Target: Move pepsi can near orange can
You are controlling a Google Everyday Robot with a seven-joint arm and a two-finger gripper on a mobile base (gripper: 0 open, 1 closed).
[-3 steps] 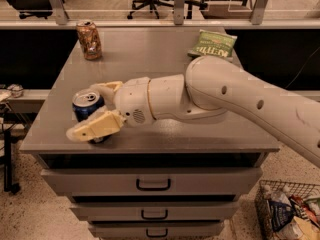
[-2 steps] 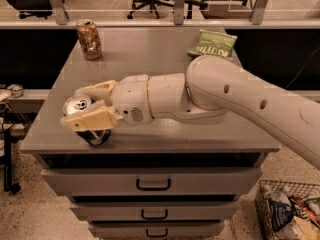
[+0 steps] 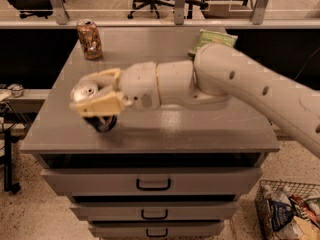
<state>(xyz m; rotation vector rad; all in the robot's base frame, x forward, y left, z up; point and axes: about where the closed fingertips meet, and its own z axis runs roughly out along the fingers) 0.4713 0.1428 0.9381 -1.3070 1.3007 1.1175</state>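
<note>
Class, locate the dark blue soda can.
The blue can is tilted in the beige claw over the grey cabinet's front-left, apart from the coppery can at back-left.

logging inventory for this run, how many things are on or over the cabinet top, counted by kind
soda cans: 2 (pepsi can tilted in the pincer over the front left of the cabinet top; orange can upright at the back left)
snack bags: 1 (green bag at the back, partly behind the arm)
total: 3
</note>
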